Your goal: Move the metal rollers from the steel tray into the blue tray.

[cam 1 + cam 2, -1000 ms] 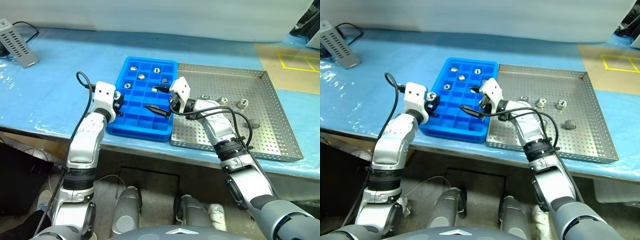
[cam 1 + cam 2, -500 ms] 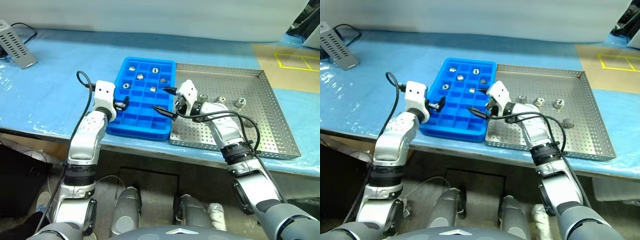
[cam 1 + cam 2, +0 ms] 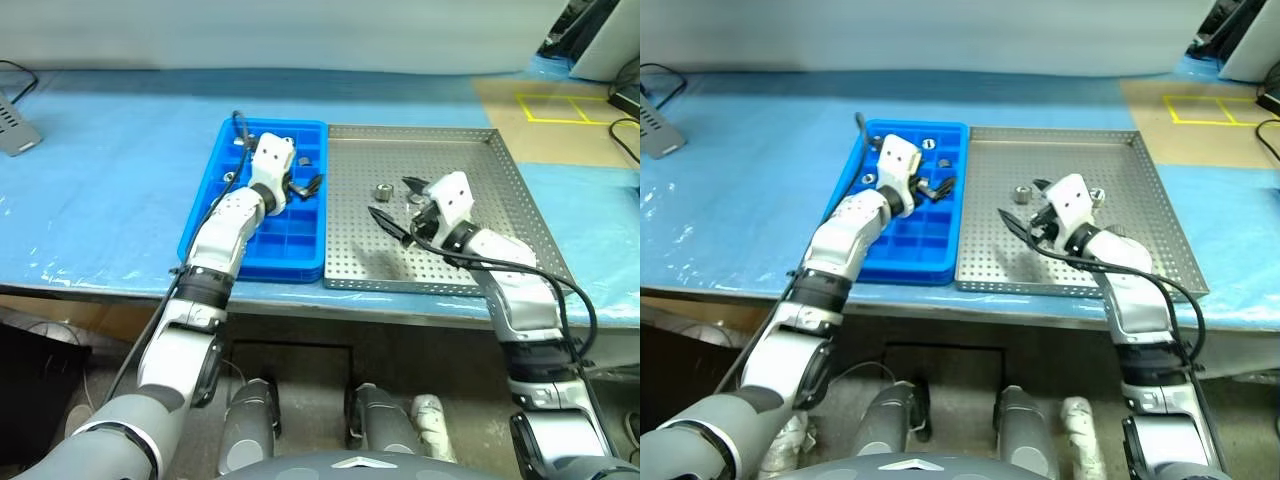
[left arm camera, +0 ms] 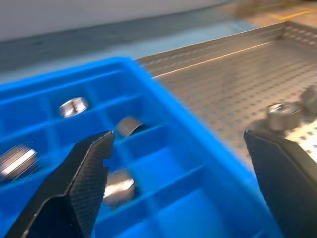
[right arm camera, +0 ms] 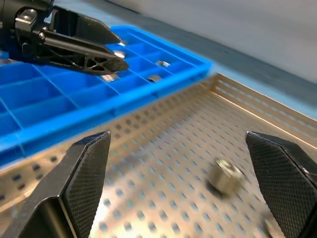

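The blue tray (image 3: 281,246) lies left of the steel tray (image 3: 445,150), the two side by side on the table. Several metal rollers (image 4: 73,105) sit in compartments of the blue tray. My left gripper (image 3: 305,185) hovers open over the blue tray's right side with nothing between its fingers. My right gripper (image 3: 390,197) is open and empty, low over the steel tray's middle. One roller (image 5: 225,176) lies on the perforated sheet just ahead of it, and another roller (image 3: 1098,195) shows beside the right wrist.
The table is covered with blue sheeting (image 3: 100,170). A grey device (image 3: 655,140) lies at the far left. Yellow tape marks (image 3: 555,108) are on the brown surface at the back right. The steel tray's near rim lies close to the table's front edge.
The left gripper has opened and swung right over the blue tray; the roller it held is gone from its fingers. The right gripper moved from the blue tray's edge to over the steel tray. The camera turned.
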### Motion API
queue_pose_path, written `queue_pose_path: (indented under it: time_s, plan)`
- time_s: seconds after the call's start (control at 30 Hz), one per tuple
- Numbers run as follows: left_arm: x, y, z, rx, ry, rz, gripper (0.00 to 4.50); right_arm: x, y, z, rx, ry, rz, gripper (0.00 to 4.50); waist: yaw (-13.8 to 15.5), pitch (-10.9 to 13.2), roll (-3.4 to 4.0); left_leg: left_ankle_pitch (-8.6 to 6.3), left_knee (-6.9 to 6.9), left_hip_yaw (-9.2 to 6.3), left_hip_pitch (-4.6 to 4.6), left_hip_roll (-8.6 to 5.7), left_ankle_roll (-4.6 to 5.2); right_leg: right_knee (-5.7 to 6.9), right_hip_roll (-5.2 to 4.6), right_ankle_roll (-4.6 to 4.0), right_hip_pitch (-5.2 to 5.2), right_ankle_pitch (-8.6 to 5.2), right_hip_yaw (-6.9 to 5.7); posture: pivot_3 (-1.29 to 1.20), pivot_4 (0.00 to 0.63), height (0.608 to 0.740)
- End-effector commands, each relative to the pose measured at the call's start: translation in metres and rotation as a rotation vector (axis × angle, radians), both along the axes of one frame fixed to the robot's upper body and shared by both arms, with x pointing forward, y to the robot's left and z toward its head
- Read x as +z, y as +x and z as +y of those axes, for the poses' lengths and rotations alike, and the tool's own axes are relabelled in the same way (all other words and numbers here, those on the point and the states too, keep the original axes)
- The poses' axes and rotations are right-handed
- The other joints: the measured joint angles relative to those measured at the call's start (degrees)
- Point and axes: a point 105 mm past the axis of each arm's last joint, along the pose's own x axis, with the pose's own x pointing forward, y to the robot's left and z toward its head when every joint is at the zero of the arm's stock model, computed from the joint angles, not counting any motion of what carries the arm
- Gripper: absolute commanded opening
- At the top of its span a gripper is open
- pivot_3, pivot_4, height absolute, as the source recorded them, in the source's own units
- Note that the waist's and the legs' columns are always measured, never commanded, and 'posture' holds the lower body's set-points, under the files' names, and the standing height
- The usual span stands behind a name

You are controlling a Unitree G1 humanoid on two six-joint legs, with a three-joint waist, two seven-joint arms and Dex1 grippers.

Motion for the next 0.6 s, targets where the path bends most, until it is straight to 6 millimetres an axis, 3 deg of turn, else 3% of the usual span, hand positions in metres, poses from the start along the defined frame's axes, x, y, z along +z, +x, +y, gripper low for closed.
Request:
queue_pose_path:
  time_s: [0.03,0.13,0.37,0.6]
  plan:
    - [0.011,0.003,-0.024,-0.092,-0.002,-0.043,4.42,0.019,-0.014,-0.015,-0.081,0.008,-0.066,4.5,-1.3,0.0,0.0,-0.02,0.0,0.07,0.05,0.0,0.03,-0.01,0.0,0.0,0.01,0.0,0.07,-0.53,0.15,0.74]
    - [0.003,0.009,-0.036,-0.117,0.017,-0.01,4.42,0.018,-0.026,-0.026,-0.148,0.007,-0.069,4.5,-3.0,0.0,0.01,-0.08,0.0,0.2,0.1,-0.01,0.12,-0.06,0.01,0.01,0.01,0.0,0.21,-0.6,0.15,0.74]
    - [-0.022,0.021,-0.039,-0.062,0.056,0.08,4.42,0.013,-0.052,-0.044,-0.273,0.007,-0.051,4.5,-7.7,0.0,0.01,-0.22,0.04,0.31,0.08,-0.09,0.34,-0.25,0.03,0.05,0.03,0.01,0.33,-0.74,0.15,0.74]
    - [-0.018,0.023,-0.049,-0.069,0.05,0.087,4.42,0.011,-0.067,-0.054,-0.346,0.003,-0.042,4.5,-13.3,0.0,0.07,-0.56,0.22,0.3,-0.26,-0.21,0.89,-1.23,-0.03,0.63,0.31,0.35,0.26,-0.83,0.15,0.74]
